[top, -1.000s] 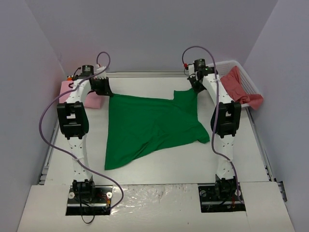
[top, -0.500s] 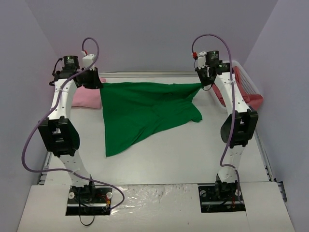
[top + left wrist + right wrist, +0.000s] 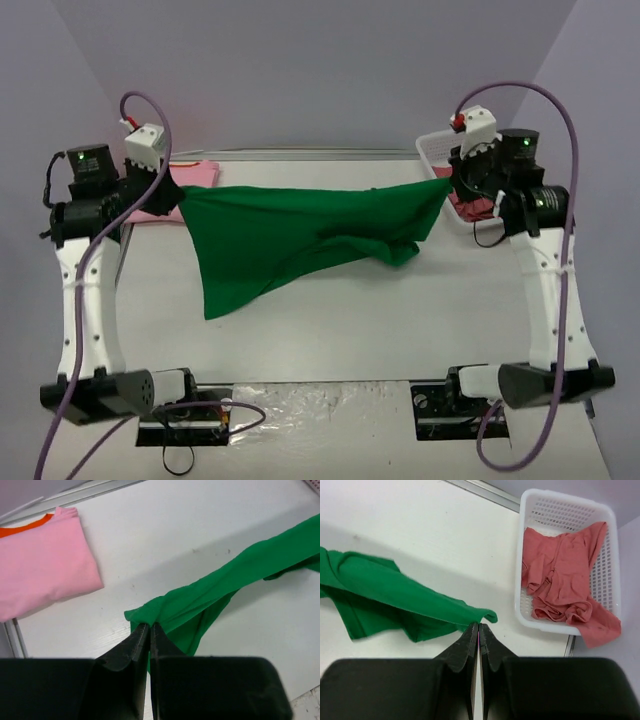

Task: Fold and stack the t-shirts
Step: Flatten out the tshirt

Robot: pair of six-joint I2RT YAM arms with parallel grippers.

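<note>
Two pinches noted: left gripper (image 3: 149, 626) and right gripper (image 3: 478, 625) each clamp an end of the bright green cloth t-shirt (image 3: 290, 235), strung above the tabletop's (image 3: 350, 320) far half; lower both evenly so it lands flat.

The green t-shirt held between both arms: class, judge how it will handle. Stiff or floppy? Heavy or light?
Probably floppy: the green t-shirt sags and creases between its two pinched corners, one end drooping toward the table. Likely light: narrow shut jaws on thin edges alone carry it.
</note>
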